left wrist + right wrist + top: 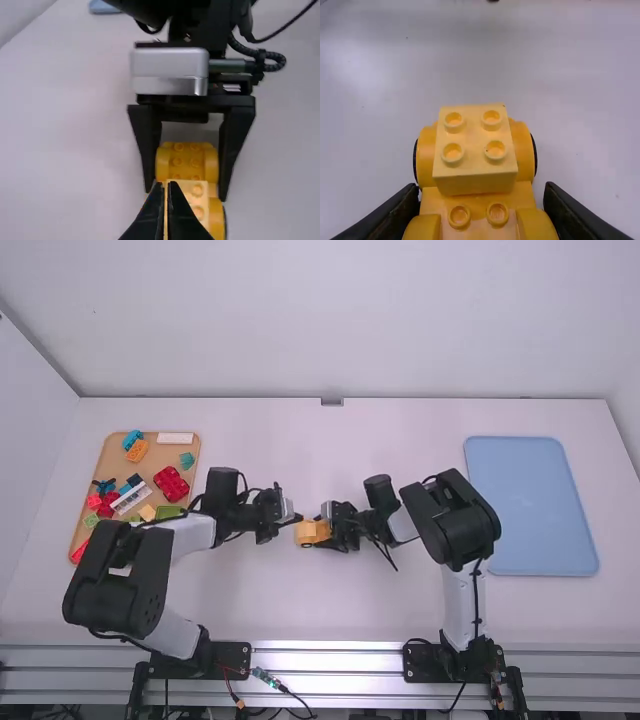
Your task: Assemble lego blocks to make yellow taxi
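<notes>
Right claw tight around black-wheeled yellow car, paler studded block on top, left claw together

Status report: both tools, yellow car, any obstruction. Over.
Left tool shut, empty. Right tool shut on yellow toy car, pale two-by-two brick on top. Left tool close by, possibly crowding the car's free end.

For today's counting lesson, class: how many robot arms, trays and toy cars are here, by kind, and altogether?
Robot arms: 2 (left arm, right arm)
Trays: 2 (tan tray, blue tray)
Toy cars: 1 (yellow toy car)
Total: 5
</notes>
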Controlling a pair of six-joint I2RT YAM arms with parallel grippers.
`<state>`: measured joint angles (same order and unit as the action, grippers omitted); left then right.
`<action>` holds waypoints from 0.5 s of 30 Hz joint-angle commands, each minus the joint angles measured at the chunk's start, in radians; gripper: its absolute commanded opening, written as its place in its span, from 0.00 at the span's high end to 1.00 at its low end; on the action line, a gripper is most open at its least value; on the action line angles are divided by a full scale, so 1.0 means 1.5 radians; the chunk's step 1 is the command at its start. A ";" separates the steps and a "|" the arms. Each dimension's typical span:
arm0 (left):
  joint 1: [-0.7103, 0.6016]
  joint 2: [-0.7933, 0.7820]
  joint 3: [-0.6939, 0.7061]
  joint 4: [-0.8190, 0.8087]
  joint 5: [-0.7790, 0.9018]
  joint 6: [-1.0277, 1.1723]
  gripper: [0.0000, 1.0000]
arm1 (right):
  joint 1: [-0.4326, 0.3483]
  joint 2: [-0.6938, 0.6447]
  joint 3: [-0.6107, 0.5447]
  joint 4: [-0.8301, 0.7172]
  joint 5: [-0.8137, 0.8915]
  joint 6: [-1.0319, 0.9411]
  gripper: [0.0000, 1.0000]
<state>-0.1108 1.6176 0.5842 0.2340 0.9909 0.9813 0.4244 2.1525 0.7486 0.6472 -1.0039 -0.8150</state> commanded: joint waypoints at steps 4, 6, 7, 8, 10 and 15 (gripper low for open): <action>-0.053 0.039 -0.004 -0.001 -0.048 0.025 0.98 | 0.001 0.011 0.003 -0.001 -0.014 0.000 0.49; -0.061 0.046 -0.004 0.009 -0.056 0.021 0.98 | 0.001 0.011 0.003 0.000 -0.014 0.000 0.49; -0.065 0.051 -0.004 0.019 -0.066 0.012 0.98 | 0.001 0.011 0.003 0.000 -0.013 0.000 0.49; -0.066 0.055 -0.004 0.029 -0.076 -0.003 0.98 | 0.001 0.011 0.003 0.000 -0.014 0.000 0.49; -0.065 0.062 -0.004 0.037 -0.081 -0.012 0.98 | 0.001 0.011 0.003 0.000 -0.014 0.000 0.49; -0.060 0.095 -0.004 0.064 -0.098 -0.017 0.98 | 0.001 0.011 0.003 -0.001 -0.014 0.000 0.49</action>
<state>-0.2066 1.7348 0.5842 0.3286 0.8604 0.9718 0.4244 2.1525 0.7486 0.6464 -1.0039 -0.8158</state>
